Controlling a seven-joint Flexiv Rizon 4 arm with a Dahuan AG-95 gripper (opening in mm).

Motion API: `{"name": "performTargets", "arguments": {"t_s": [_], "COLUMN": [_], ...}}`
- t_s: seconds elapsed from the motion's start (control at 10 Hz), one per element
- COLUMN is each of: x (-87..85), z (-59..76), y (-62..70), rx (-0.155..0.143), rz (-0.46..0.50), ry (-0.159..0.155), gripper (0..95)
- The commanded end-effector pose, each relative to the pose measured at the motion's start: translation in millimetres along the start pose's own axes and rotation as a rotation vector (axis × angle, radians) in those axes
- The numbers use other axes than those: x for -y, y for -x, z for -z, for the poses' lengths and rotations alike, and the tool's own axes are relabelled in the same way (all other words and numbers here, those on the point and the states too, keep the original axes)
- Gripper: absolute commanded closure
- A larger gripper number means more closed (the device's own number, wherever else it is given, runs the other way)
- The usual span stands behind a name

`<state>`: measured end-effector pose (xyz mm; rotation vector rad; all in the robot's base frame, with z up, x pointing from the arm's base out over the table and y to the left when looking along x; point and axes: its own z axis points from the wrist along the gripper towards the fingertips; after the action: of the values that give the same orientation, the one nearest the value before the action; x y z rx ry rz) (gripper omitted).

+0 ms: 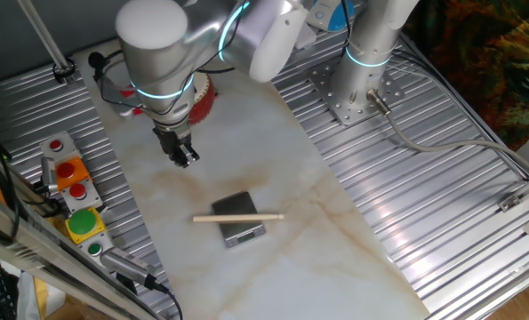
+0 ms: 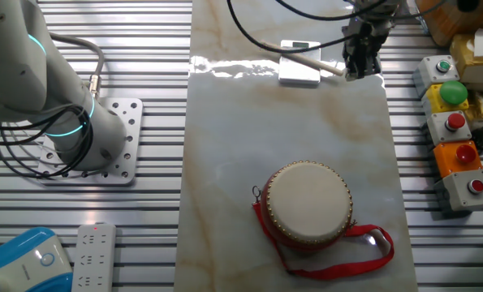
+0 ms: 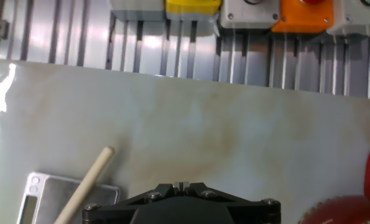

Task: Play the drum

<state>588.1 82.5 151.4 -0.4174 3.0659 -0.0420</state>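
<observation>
From where the hand camera looks, the nearest thing is the wooden stick [image 3: 88, 183], resting across the small grey block [image 3: 32, 199], its rounded end jutting out over the marble board [image 3: 203, 118]. It looks light and stiff, a plain dowel that should not bend or mark, though smooth enough that I would expect it to roll or twist in a loose pinch. Propped on the block, its free ends stand clear of the board, and I would take it near one end so most of its length is left to swing. The gripper [image 1: 183, 155] hangs above the board between block and drum, fingers pointing straight down, with nothing in them as far as I can see; the jaws are together. Behind it the arm bends back over the table, its big white joint hiding most of the drum [image 2: 309, 204] from one side. From the other side the drum sits upright at the far end of the board, well apart from the stick, cream head up, red strap [image 2: 363, 251] looped loosely beside it. It looks hollow and light, likely to skid if struck hard.
</observation>
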Motion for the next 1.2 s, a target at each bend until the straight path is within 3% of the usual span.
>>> {"name": "performTargets", "arguments": {"t_s": [0.1, 0.7, 1.2], "x": [-0.6, -0.8, -1.9], "z": [0.2, 2.5, 1.9], "y": [0.2, 0.5, 1.2], "rx": [-0.033, -0.013, -0.021], "rz": [0.182, 0.173, 0.162], "ry": [0.023, 0.031, 0.027], "gripper": [95.0, 95.0, 95.0]}}
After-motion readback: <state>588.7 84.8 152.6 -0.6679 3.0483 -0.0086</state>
